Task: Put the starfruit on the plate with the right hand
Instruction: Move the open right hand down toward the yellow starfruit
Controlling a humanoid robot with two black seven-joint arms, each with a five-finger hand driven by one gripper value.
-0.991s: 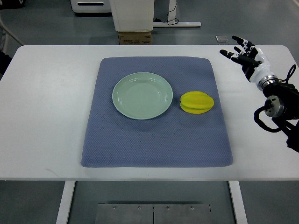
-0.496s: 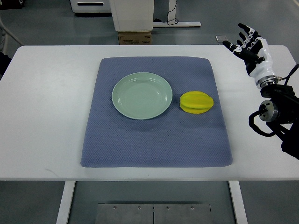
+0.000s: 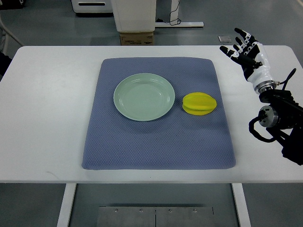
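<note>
My right robot hand (image 3: 246, 49) hovers with fingers spread and empty over the worktop's (image 3: 47, 109) far right corner, well apart from the starfruit (image 3: 200, 103). It lies on the blue mat (image 3: 156, 146), just right of the green plate (image 3: 144, 97). I judge it light, waxy, ridged, so I'd pinch across its flanks gently.

Legible markings: none found.
No readable text, label, brand, number or sign on any surface in the top view; cardboard box (image 3: 137, 39) at upper centre of the frame too small to read.
</note>
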